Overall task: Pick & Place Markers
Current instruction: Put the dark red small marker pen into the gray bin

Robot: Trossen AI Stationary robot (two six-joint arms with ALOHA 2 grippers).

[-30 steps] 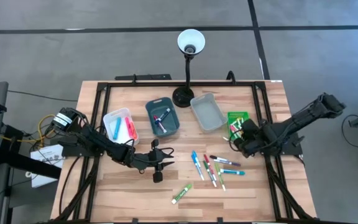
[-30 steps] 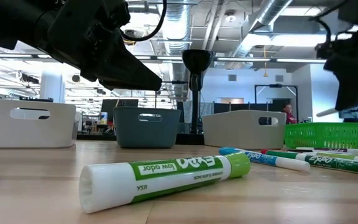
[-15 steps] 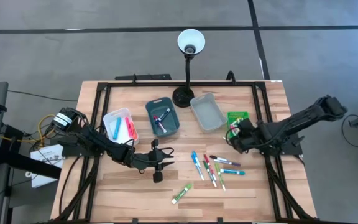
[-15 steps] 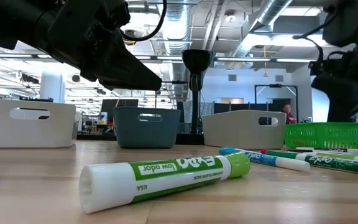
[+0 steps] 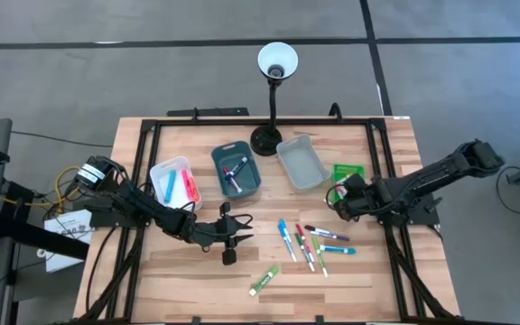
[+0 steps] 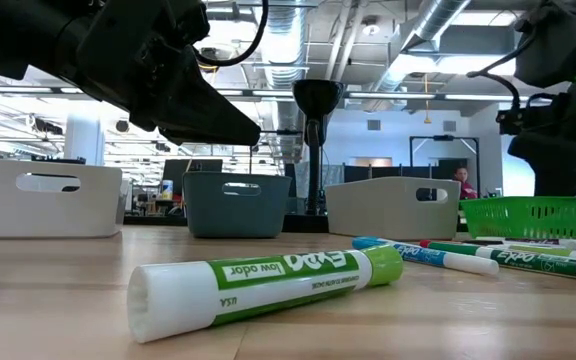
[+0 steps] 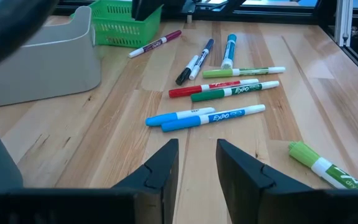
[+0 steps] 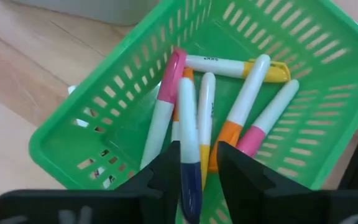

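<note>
Since 1 second ago, right hand (image 8: 191, 180) has shifted over the green basket (image 8: 92, 146), letting go of a dark-capped marker (image 8: 189, 165); left hand (image 7: 196, 165) waits, fingers apart.

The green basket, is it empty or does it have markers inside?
Not empty: the green basket holds several markers, lying across each other, pink, orange and yellow caps.

Thin capped markers (image 5: 310, 244) lie on the wooden table (image 5: 359, 280), in front of three small plastic bins (image 5: 236, 171).
</note>
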